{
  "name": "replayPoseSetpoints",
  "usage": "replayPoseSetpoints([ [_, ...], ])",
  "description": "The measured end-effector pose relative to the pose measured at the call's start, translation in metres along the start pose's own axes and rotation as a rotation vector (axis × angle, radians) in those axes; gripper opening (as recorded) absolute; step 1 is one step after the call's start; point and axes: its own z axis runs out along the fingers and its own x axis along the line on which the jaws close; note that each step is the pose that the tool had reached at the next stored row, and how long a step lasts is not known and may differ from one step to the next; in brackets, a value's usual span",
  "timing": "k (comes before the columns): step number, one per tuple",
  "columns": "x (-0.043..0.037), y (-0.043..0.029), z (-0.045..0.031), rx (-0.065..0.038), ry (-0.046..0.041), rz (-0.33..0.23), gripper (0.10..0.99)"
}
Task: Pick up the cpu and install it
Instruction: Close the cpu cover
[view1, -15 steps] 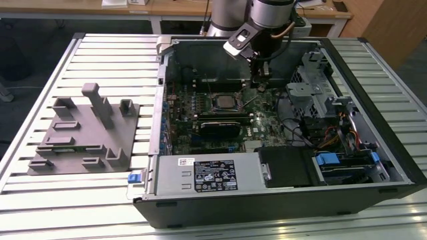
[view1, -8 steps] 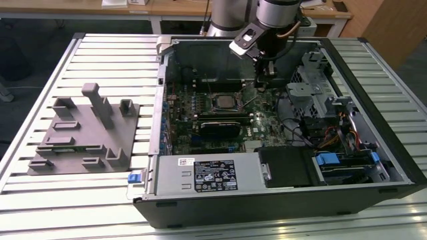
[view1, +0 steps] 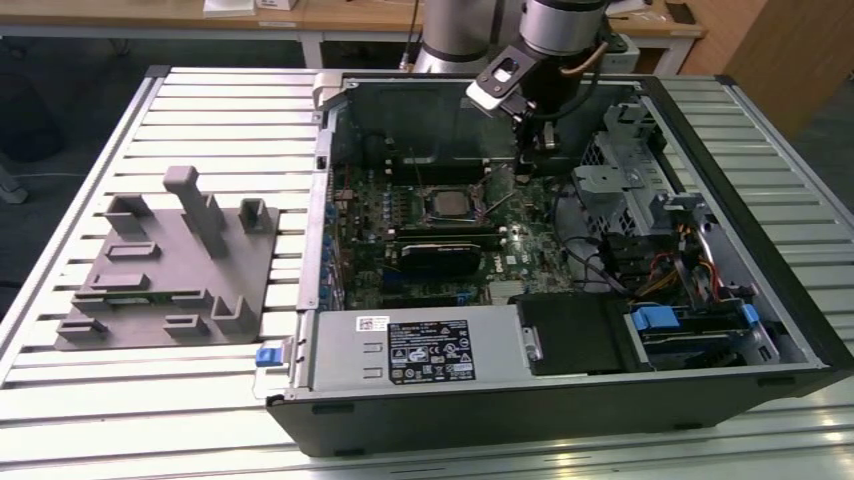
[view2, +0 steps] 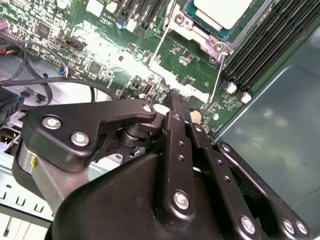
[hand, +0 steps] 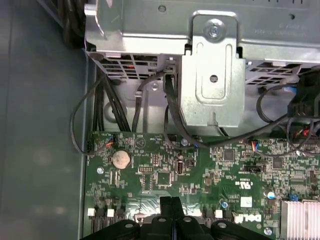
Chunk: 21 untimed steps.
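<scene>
The small, flat, silvery-topped cpu (view2: 220, 11) already lies in the dark metal-framed socket (view1: 447, 205), with the black gripper (view2: 176, 97) closed and empty at the socket's 2 o'clock in the exterior view; I cannot tell whether the socket is latched.

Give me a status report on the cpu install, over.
Gripper shut, holding nothing, low over the motherboard. Cpu lying in the socket, apart from it. No obstruction seen.

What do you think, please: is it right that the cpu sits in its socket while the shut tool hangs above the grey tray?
Not quite: the shut tool hangs above the motherboard, as the first wrist view shows, not the grey tray, which lies outside the case in the exterior view. The cpu does sit in its socket.
</scene>
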Motion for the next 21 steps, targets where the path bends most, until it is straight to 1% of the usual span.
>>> replayPoseSetpoints([
  [9,0.0021,0.0071,0.0057,0.0,0.0001,0.0,0.106],
  [14,0.0023,0.0075,0.0131,0.002,0.0,0.0,0.106],
  [16,0.0023,0.0073,0.015,0.002,0.0002,0.0,0.106],
  [18,0.0024,0.0051,0.015,0.002,-0.0001,0.0,0.106],
  [21,0.0026,-0.0034,0.0148,0.002,0.0001,0.0,0.106],
])
